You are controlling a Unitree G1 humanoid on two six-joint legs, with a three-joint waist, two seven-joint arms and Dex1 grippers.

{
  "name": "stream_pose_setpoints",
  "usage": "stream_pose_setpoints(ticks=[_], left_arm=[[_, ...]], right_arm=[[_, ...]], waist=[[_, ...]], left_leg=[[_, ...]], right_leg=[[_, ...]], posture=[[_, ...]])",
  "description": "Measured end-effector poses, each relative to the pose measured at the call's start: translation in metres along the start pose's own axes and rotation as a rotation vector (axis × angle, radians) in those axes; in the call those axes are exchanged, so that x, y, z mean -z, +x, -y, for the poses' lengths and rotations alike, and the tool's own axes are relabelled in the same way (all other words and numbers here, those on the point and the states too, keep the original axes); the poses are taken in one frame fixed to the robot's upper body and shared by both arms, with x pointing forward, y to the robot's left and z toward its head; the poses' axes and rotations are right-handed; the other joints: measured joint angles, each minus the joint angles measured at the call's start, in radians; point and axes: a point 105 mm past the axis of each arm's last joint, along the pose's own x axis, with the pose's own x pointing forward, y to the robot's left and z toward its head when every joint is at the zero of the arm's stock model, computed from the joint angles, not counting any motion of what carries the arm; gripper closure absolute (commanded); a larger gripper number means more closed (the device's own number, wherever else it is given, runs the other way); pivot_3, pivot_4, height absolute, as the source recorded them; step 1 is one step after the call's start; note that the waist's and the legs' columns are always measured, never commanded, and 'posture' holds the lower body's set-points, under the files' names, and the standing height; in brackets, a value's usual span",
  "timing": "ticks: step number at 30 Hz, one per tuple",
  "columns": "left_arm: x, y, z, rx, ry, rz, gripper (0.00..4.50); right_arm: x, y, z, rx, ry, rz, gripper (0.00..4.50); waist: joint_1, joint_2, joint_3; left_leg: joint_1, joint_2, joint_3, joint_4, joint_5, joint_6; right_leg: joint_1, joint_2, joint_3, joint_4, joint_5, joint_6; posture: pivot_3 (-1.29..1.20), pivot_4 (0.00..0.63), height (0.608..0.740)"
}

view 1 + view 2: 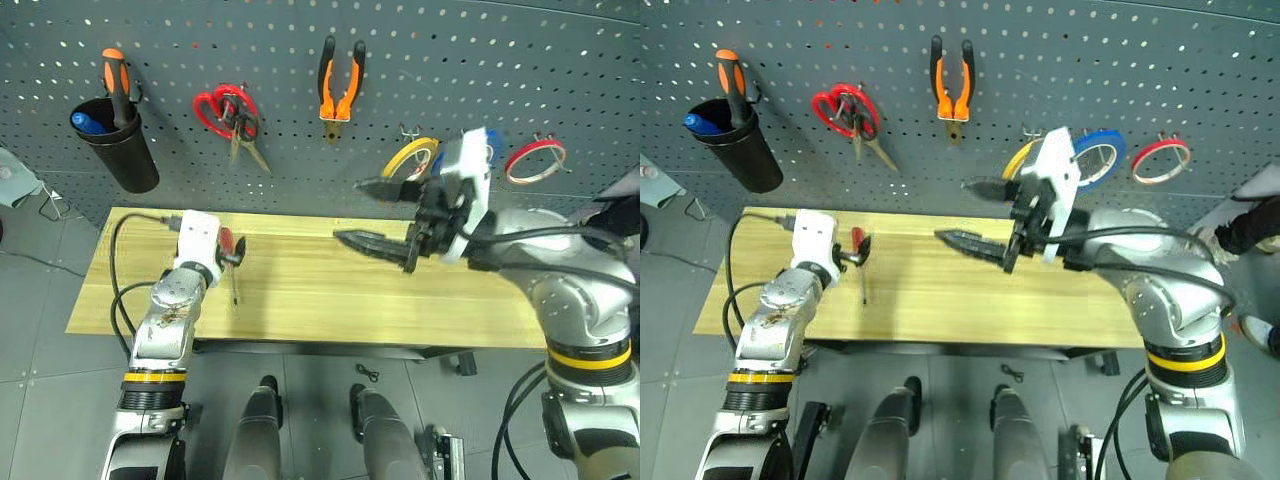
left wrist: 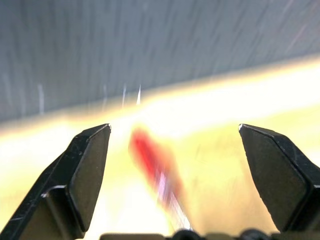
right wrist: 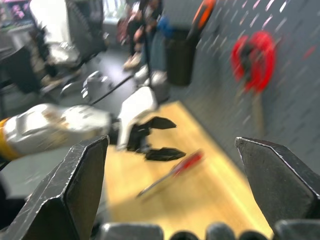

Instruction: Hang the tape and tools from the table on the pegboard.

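Left eye view: the table (image 1: 330, 290) stands before the pegboard (image 1: 300, 60), and one task item lies on its planks, the red-handled screwdriver (image 1: 232, 262), near the left end with its shaft pointing toward the front edge. The left gripper (image 1: 234, 252) is well above the handle; in the left wrist view its fingers (image 2: 82, 175) are spread wide with the red handle between them and clear of both pads. It is not in contact with the handle (that picture is streaked).

The right gripper (image 1: 375, 215) hangs above the middle of the table, pointing toward the left arm. Its fingers (image 3: 75, 185) are spread wide in the right wrist view and nothing lies between them; that view also shows the left gripper and the screwdriver on the wood beyond.

On the pegboard: the pliers (image 1: 340, 90) hang upper centre, handles up. Left of them hang the large red scissors (image 1: 225, 110), with a second, darker pair overlapping them (too small to identify). Farther left a black cup (image 1: 120, 145) holds an orange-and-black screwdriver (image 1: 117, 85) and a blue object. To the right hang a yellow roll (image 1: 410, 157), the blue tape (image 1: 1102, 155) and a red roll (image 1: 535, 160); the right arm partly covers the blue tape in the left eye view.
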Motion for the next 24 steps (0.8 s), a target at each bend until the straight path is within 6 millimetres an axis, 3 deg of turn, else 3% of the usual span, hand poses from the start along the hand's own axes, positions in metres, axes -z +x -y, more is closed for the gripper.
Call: stream_pose_setpoints(ticks=[2,7,11,21,24], left_arm=[[0.003,0.01,-0.001,0.001,-0.045,-0.068,0.08],[-0.016,0.034,0.0,0.02,-0.1,-0.118,0.08],[-0.005,0.048,0.003,0.016,-0.109,-0.207,0.08],[0.021,0.058,0.001,-0.04,-0.096,-0.312,0.08],[0.023,0.06,0.001,-0.053,-0.122,-0.322,0.92]], right_arm=[[-0.002,0.007,-0.001,-0.016,-0.016,-0.005,0.0],[0.003,0.017,-0.003,-0.072,-0.02,-0.042,0.0],[0.013,0.018,-0.003,-0.112,-0.017,-0.094,0.0],[0.023,0.012,0.012,-0.073,-0.036,-0.148,0.0],[0.03,0.009,0.016,-0.063,-0.027,-0.169,0.0]], waist=[[0.0,0.0,0.0],[0.001,0.0,0.0],[0.001,0.0,0.0],[-0.003,-0.001,0.001],[-0.003,-0.001,0.002]], left_leg=[[0.0,0.0,0.0,-0.001,0.003,0.0],[0.0,0.0,0.0,-0.001,0.004,0.0],[-0.001,0.0,-0.001,-0.002,0.004,0.0],[-0.001,0.0,0.0,-0.003,0.004,0.0],[-0.001,0.0,0.0,-0.003,0.004,0.0]], right_leg=[[0.0,0.0,0.0,0.001,-0.001,0.004],[0.001,0.0,-0.001,-0.001,0.0,0.005],[-0.001,0.0,-0.001,-0.001,0.0,0.005],[-0.002,0.0,-0.001,0.0,0.0,0.005],[-0.002,0.0,-0.001,0.0,0.0,0.005]], posture=[[0.02,0.306,0.74],[0.01,0.322,0.74],[0.0,0.339,0.74],[-0.01,0.368,0.74],[-0.01,0.372,0.74]])
